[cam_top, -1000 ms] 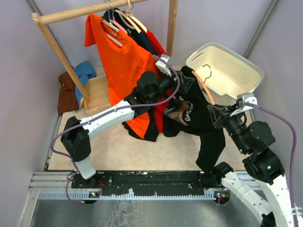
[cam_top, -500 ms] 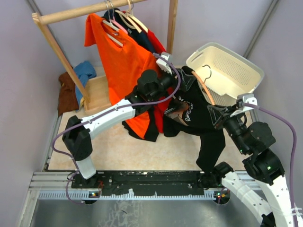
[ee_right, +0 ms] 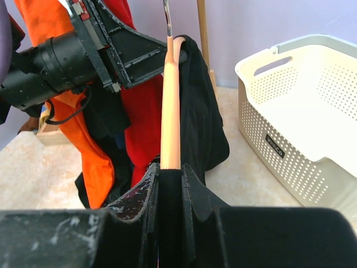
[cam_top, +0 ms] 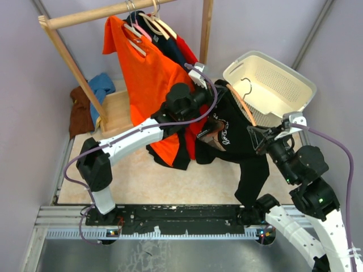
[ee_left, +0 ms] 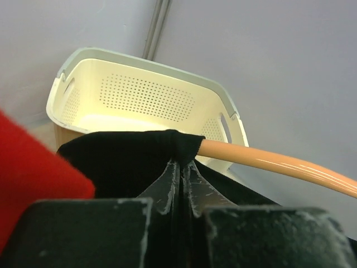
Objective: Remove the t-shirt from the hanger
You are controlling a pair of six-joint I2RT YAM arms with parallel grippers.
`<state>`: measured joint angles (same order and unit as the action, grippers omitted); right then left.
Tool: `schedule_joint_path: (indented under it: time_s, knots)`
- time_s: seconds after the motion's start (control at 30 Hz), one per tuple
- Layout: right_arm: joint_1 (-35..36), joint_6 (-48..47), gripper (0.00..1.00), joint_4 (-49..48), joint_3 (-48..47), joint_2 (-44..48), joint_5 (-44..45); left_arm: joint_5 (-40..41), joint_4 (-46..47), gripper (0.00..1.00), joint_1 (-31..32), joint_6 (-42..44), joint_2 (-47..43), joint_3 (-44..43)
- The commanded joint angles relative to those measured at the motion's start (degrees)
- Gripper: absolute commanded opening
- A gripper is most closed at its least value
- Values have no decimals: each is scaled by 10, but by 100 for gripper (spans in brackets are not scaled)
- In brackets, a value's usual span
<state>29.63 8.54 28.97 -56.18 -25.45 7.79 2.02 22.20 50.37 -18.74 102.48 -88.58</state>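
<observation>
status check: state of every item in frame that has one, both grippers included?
black printed t-shirt: draped on the hanger, not yet off
peach plastic hanger: off the rail, held up in the air
left gripper: shut on shirt fabric at one hanger end
right gripper: shut on the hanger's other arm
white perforated plastic basket: upright, looks empty
orange t-shirt: hanging from wooden rail

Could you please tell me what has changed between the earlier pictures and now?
The left gripper has closed onto the black t-shirt where it covers the end of the hanger. The right gripper stays shut on the hanger, and the basket has not moved.
</observation>
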Motion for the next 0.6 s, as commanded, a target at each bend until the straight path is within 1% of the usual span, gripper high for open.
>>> schedule_joint_path:
  time_s: [0.0,0.07,0.2,0.33,0.47,0.57]
  knots:
    - [6,-8,0,-69,-6,6,4,-35,26,0,-4,5,-11,-1]
    - [6,-6,0,-74,-2,0,8,-75,19,0,-3,9,-20,-5]
    - [6,2,0,-97,14,-10,14,-108,-2,0,18,34,-40,-5]
    - [6,4,0,-122,26,-21,25,-160,-7,0,32,29,-55,4]
    - [6,1,0,-141,33,-36,33,-173,5,0,48,27,-75,23]
    - [6,0,0,-151,36,-41,38,-181,-3,0,58,31,-80,24]
